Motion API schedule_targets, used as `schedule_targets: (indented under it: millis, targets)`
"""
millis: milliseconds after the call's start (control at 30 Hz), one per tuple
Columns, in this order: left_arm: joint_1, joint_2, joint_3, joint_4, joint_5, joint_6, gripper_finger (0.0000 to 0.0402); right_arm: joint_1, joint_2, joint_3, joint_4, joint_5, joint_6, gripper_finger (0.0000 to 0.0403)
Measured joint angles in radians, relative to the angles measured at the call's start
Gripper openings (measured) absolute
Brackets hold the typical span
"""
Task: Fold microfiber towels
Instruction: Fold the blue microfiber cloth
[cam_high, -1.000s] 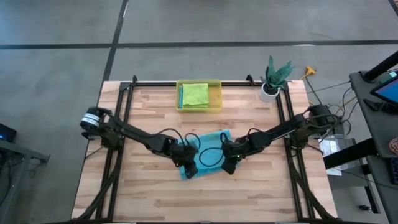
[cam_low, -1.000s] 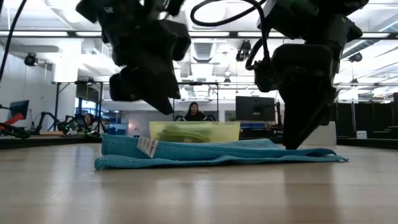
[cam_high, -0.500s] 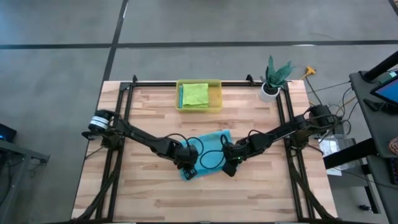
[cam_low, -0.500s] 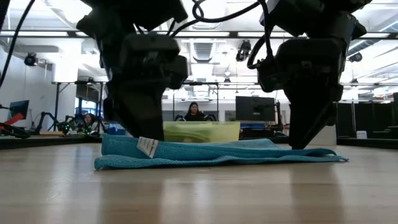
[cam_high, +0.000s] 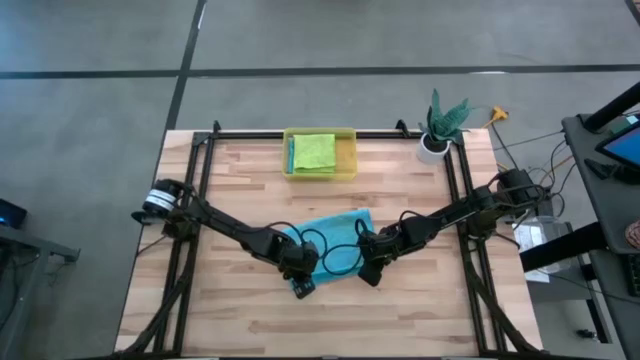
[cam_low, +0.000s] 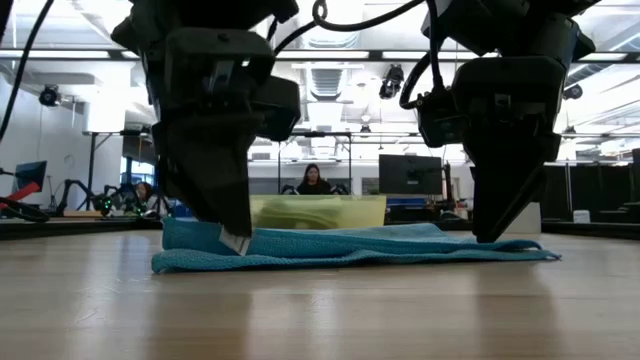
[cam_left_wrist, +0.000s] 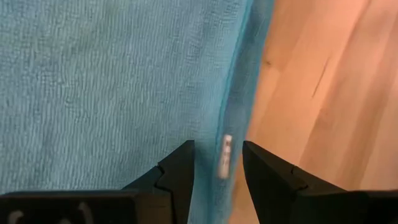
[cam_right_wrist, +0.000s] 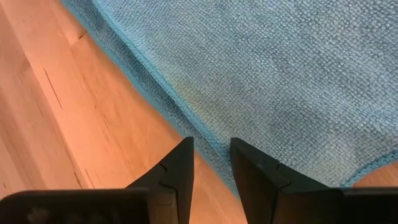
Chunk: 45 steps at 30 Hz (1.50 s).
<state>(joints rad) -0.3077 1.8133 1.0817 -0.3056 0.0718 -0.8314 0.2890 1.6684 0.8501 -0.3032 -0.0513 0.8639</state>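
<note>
Towel (cam_high: 335, 245), teal, lies flat mid-table under both claws. Left claw (cam_left_wrist: 217, 163) stands apart astride its tagged edge; right claw (cam_right_wrist: 211, 163) stands slightly apart over the same edge. Beyond them, bin (cam_high: 349, 168) holds a green towel (cam_high: 314, 152); plant (cam_high: 441, 125) farther right.

1. Teal towel (cam_left_wrist: 112, 81) fills most of the view, flat on the wooden table (cam_left_wrist: 323, 93).
2. Towel's hemmed edge runs between cloth and bare wood.
3. Small white tag (cam_left_wrist: 225, 155) sits on that edge.
4. Left gripper (cam_left_wrist: 217, 163) has its two dark fingers (cam_left_wrist: 177, 171) parted, straddling the edge and tag.
</note>
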Motion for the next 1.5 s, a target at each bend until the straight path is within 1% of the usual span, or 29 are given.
schedule_targets:
  millis: [100, 267, 300, 433, 500, 700, 967, 1167, 1500]
  targets:
    - [0.002, -0.023, 0.008, 0.003, -0.005, 0.0, 0.0121, 0.001, 0.0, 0.0, 0.0, 0.0, 0.0, 0.01]
    - [0.007, -0.062, 0.015, -0.045, -0.073, 0.032, 0.0121, 0.001, 0.0, 0.0, 0.0, 0.0, -0.001, 0.01]
    - [0.008, -0.062, 0.012, -0.052, -0.069, 0.055, 0.0121, 0.001, 0.0, 0.0, -0.001, 0.0, -0.001, 0.01]
    - [0.002, -0.063, 0.01, -0.055, 0.022, 0.163, 0.0121, 0.002, -0.008, 0.0, -0.008, -0.008, -0.032, 0.01]
    - [-0.008, -0.063, 0.01, -0.055, 0.027, 0.205, 0.0121, 0.002, -0.014, 0.0, -0.013, -0.008, -0.054, 0.01]
    - [-0.013, -0.062, 0.008, -0.05, -0.064, 0.247, 0.0121, 0.001, -0.017, 0.0, -0.014, 0.0, -0.06, 0.01]
    - [-0.014, -0.049, 0.012, -0.052, -0.068, 0.362, 0.0121, 0.002, -0.017, 0.0, -0.013, 0.0, -0.059, 0.01]
    - [-0.013, -0.049, 0.008, -0.05, -0.025, 0.368, 0.0121, 0.002, -0.017, 0.0, -0.013, 0.0, -0.06, 0.01]
    - [-0.013, -0.049, -0.001, -0.047, -0.021, 0.368, 0.0121, 0.002, -0.017, 0.0, -0.013, 0.011, -0.061, 0.01]
